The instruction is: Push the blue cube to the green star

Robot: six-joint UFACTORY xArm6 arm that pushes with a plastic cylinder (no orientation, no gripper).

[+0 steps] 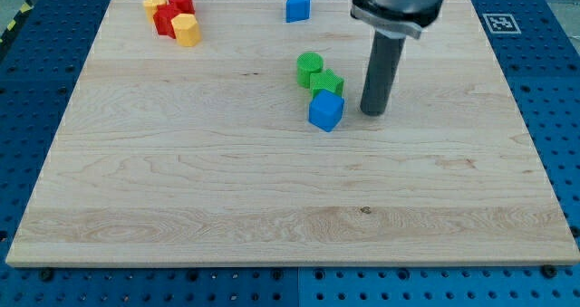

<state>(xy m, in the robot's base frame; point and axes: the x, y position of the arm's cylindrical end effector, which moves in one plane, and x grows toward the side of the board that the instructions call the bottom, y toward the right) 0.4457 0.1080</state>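
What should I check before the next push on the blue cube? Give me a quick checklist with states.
1. My tip in view: ok, just to the view's right of the blue cube.
2. Tip touching the cube: cannot tell; a small gap seems to show.
3. Cube at the green star: ok, they appear to touch.
4. Green cylinder beside the star: ok.
5. Other blue block well apart: ok.

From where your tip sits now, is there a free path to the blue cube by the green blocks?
Probably yes. My tip stands just to the view's right of the blue cube, with only bare wooden board between them. The green star sits against the cube's top side, out of that path.
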